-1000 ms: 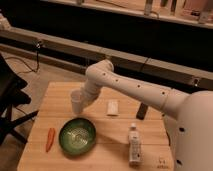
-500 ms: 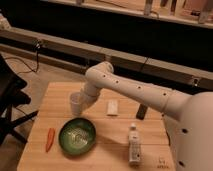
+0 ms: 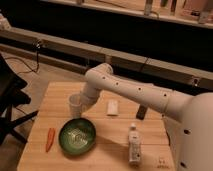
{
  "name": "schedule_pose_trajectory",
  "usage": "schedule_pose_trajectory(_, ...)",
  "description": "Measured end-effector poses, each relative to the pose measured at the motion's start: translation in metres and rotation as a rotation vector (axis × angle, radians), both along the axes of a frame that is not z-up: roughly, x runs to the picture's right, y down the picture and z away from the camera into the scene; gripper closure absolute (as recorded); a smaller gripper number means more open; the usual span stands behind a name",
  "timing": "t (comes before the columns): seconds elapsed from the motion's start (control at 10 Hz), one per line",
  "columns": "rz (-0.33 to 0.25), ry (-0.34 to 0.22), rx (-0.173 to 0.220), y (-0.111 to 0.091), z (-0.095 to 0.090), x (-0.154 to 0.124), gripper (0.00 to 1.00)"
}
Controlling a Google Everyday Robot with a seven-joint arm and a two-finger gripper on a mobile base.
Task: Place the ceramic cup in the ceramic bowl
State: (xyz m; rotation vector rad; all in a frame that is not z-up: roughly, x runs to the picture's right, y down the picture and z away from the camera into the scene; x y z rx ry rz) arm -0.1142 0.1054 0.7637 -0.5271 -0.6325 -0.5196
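The small white ceramic cup (image 3: 75, 105) is held well above the wooden table, behind the far rim of the green ceramic bowl (image 3: 77, 136). My gripper (image 3: 83, 102) comes down from the white arm's elbow and is shut on the cup from its right side, mostly hidden behind it. The bowl sits near the table's front edge, with a shiny paler centre and nothing in it.
An orange carrot (image 3: 50, 139) lies left of the bowl. A flat white block (image 3: 113, 107) and a small dark object (image 3: 142, 112) lie right of the cup. A white bottle (image 3: 133, 145) lies front right. The wooden table (image 3: 55, 95) stands before a dark counter.
The cup, in my gripper, has moved slightly toward the front and left, closer to the bowl's far rim. Nothing else has moved.
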Motion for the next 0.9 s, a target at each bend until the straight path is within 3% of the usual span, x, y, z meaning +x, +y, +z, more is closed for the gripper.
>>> schedule_pose_trajectory(0.9,-0.019,-0.021,-0.006,0.012,-0.007,-0.002,0.99)
